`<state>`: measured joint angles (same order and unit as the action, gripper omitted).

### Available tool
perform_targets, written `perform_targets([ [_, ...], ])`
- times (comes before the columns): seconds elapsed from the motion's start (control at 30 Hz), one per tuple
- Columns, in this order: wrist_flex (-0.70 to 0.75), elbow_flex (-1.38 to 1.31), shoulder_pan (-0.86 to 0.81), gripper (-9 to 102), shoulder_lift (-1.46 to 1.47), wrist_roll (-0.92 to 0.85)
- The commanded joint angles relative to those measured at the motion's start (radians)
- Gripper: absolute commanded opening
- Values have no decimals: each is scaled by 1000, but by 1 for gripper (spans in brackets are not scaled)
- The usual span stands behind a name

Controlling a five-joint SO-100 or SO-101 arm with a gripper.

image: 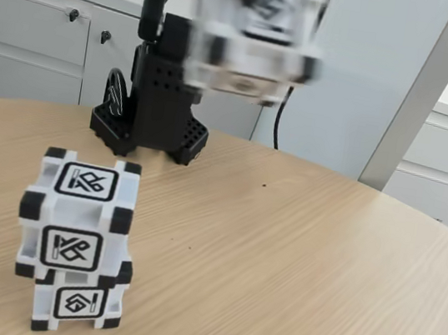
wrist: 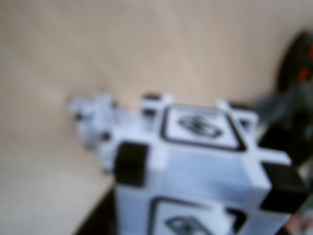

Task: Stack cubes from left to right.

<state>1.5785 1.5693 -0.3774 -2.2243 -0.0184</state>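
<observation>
Two white cubes with black corner blocks stand stacked at the lower left of the fixed view. The upper cube (image: 76,217) sits slightly askew on the lower cube (image: 79,302). A third cube (image: 254,50) hangs high above the table in front of the black arm, smeared by motion. My gripper (image: 269,10) is shut on it from above, its fingers mostly hidden behind the cube. In the wrist view the held cube (wrist: 205,166) looms close and blurred. The stack (wrist: 95,127) shows small on the table beyond it, to the left.
The arm's black perforated base (image: 150,123) stands at the back of the round wooden table (image: 294,262). Grey cabinets (image: 34,30) and a wall panel lie behind, and a black cable (image: 280,117) hangs near the base.
</observation>
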Motion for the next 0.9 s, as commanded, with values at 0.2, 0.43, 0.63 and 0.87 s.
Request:
perform_targets([
  [0.2,-12,-35,-127,18,15,-49],
  [0.43,-12,-37,-221,18,187,-92],
  [0.63,-12,-52,-264,18,279,-77],
  [0.87,-12,-52,-264,18,281,-77],
])
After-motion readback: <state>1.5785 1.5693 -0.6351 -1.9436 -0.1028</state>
